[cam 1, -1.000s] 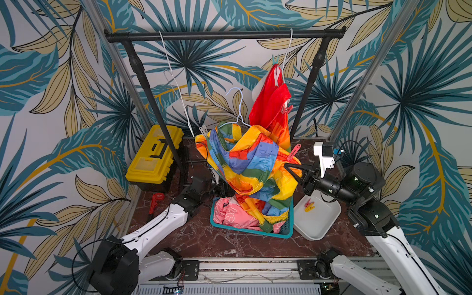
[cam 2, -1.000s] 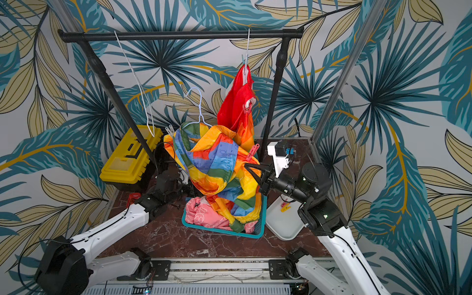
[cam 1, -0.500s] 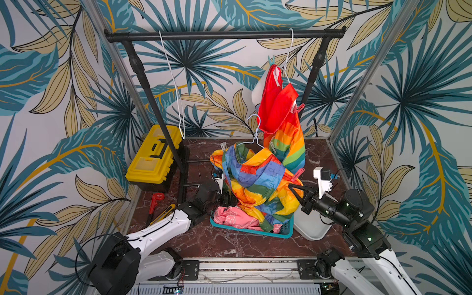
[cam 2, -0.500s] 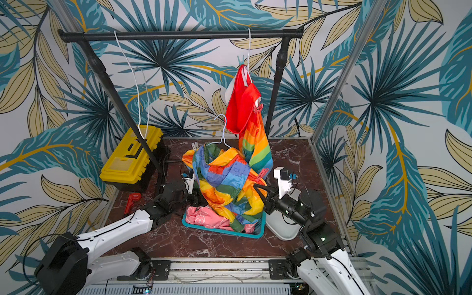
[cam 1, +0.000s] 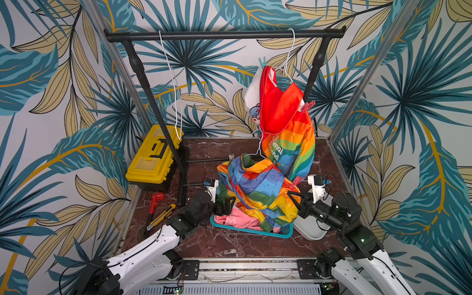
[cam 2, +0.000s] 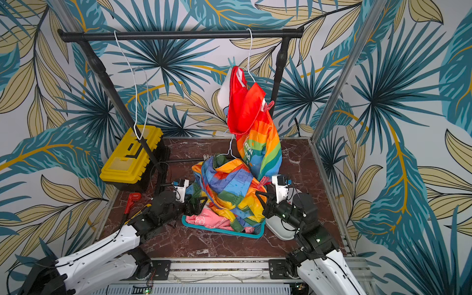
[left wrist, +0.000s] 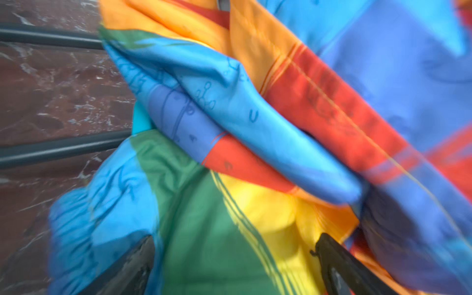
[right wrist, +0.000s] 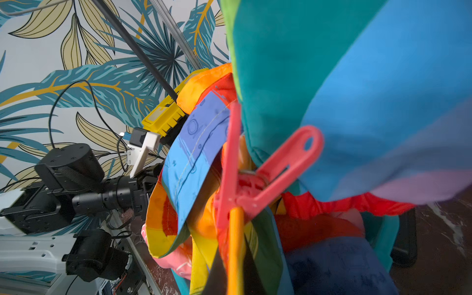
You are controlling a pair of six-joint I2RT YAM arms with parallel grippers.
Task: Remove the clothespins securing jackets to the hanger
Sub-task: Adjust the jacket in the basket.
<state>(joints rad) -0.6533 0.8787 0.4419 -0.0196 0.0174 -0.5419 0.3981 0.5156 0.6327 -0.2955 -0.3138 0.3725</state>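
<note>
The right gripper (right wrist: 235,270) is pinched shut on an orange fold of the rainbow-striped jacket (cam 1: 258,186). A pink clothespin (right wrist: 258,184) is clipped to that jacket just beyond the fingertips. The left gripper (left wrist: 233,245), jaws wide apart, presses into the jacket's left side above the teal basket (cam 1: 250,229).

One pink jacket (cam 1: 236,220) lies in the teal basket (cam 1: 250,231), one rainbow-striped jacket (cam 1: 258,184) is heaped over the basket, and one red-hooded jacket (cam 1: 283,115) hangs above the basket's far side: three in all. One teal clothespin (cam 1: 262,62) and two pink clothespins (cam 1: 307,106) (cam 1: 295,181) show. Three white wire hangers (cam 2: 139,107) (cam 1: 293,38) (cam 1: 259,145). One black rail (cam 1: 224,34) stands behind the basket. One yellow toolbox (cam 1: 153,158), one red wrench (cam 1: 154,201) and one yellow utility knife (cam 1: 163,215) sit to its left, one white tray (cam 1: 310,229) to its right. Two robot arms (cam 1: 150,246) (cam 1: 362,237).
</note>
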